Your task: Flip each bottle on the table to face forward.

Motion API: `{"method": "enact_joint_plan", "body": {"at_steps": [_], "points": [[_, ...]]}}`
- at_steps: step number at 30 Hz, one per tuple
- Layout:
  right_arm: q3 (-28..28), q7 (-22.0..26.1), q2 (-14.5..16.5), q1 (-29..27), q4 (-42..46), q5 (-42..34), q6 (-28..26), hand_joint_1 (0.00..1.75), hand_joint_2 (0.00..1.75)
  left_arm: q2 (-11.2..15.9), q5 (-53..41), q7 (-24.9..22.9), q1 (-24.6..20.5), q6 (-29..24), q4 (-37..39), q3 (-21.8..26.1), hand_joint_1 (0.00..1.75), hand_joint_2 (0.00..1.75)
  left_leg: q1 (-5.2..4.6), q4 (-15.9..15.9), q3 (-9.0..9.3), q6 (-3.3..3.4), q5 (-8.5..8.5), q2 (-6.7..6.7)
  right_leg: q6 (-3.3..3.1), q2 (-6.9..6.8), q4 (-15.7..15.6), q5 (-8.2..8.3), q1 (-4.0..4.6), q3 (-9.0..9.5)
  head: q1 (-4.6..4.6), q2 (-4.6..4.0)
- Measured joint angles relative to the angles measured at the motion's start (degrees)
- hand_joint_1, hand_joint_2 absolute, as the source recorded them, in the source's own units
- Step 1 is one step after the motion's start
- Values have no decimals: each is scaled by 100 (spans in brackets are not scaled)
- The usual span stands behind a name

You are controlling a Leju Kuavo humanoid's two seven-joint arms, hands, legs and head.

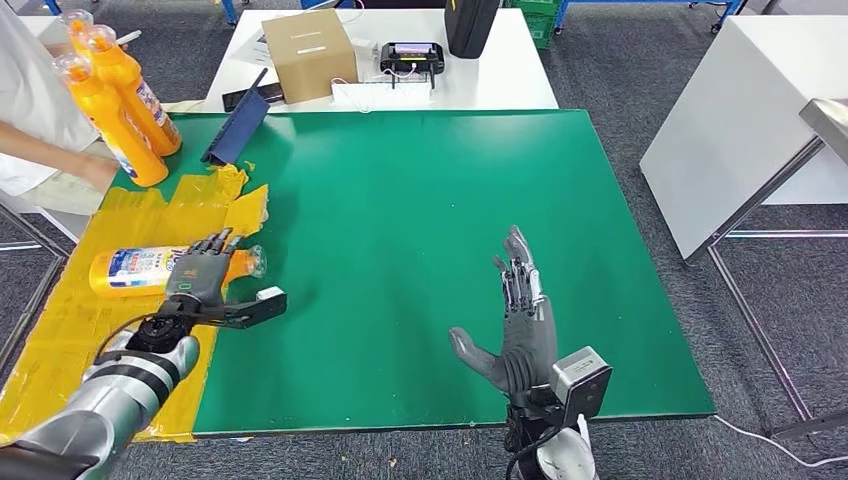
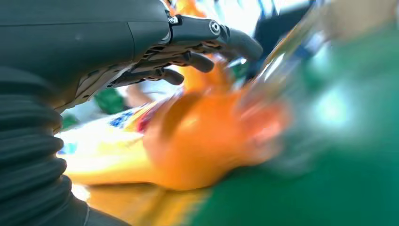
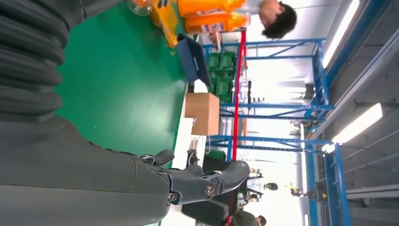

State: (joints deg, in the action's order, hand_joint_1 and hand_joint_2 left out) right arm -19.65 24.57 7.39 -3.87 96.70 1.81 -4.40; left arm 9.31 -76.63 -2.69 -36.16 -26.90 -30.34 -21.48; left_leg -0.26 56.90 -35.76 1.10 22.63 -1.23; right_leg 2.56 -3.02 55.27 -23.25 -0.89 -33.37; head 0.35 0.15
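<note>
One orange bottle lies sideways, label up.

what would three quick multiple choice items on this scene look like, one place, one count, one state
1. The lying orange bottle rests on: A green mat, B yellow taped area, C white table.
2. Upright orange bottles near the person: A one, B three, C five.
3. The right robot hand is: A holding a bottle, B open and holding nothing, C gripping the cardboard box.

Answers: 1 B, yellow tape lies under it, with the left robot hand over its neck end. 2 B, three caps show. 3 B, its fingers are spread above the green mat.
</note>
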Motion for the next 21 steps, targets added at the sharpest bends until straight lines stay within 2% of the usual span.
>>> {"method": "enact_joint_plan", "body": {"at_steps": [3, 5, 7, 9, 11, 12, 16, 21], "points": [[0, 3, -14, -47, 0, 79, -110, 0, 175, -108, 488, 460, 288, -597, -325, 189, 0, 175, -2, 1, -1, 0, 0, -1, 0, 0, -1, 0, -2, -2, 5, 0], [0, 4, -16, -53, 0, 84, -117, 0, 175, -116, 524, 494, 317, -628, -356, 202, 0, 175, -2, 1, -1, 0, 0, -1, 0, 0, -1, 0, -3, -2, 6, 0], [0, 26, -25, -90, 4, 131, -176, 0, 175, -190, 845, 745, 518, -736, -676, 288, 0, 175, -6, 1, -2, 1, 2, -1, 1, 1, -1, 0, -6, -3, 3, 0], [0, 124, -84, -244, 58, 413, -486, 0, 175, -468, 2358, 1696, 1396, -607, -2225, 458, 0, 175, -11, 1, -9, 3, 13, -9, 3, 4, -2, -3, -10, -12, 1, 0], [-1, 209, -155, -395, 129, 702, -803, 0, 175, -721, 3924, 2577, 2308, -212, -3857, 527, 0, 175, -13, 1, -16, 4, 27, -18, 7, 8, -4, -7, -10, -22, 1, 0], [-2, 216, -176, -426, 149, 748, -864, 0, 175, -769, 4234, 2725, 2528, -75, -4245, 507, 0, 175, -13, 1, -16, 4, 30, -18, 10, 9, -4, -9, -10, -23, 0, 0], [-4, 223, -241, -503, 202, 803, -958, 0, 175, -861, 4604, 2896, 3103, 118, -5282, 431, 0, 175, -9, 0, -16, 2, 31, -18, 17, 9, -4, -15, -8, -24, -1, 0], [-9, 224, -282, -512, 220, 807, -986, 0, 175, -869, 4766, 2992, 3327, 255, -5797, 391, 0, 175, -4, -1, -15, -1, 27, -17, 15, 9, -4, -14, -4, -21, -1, 0]]}}
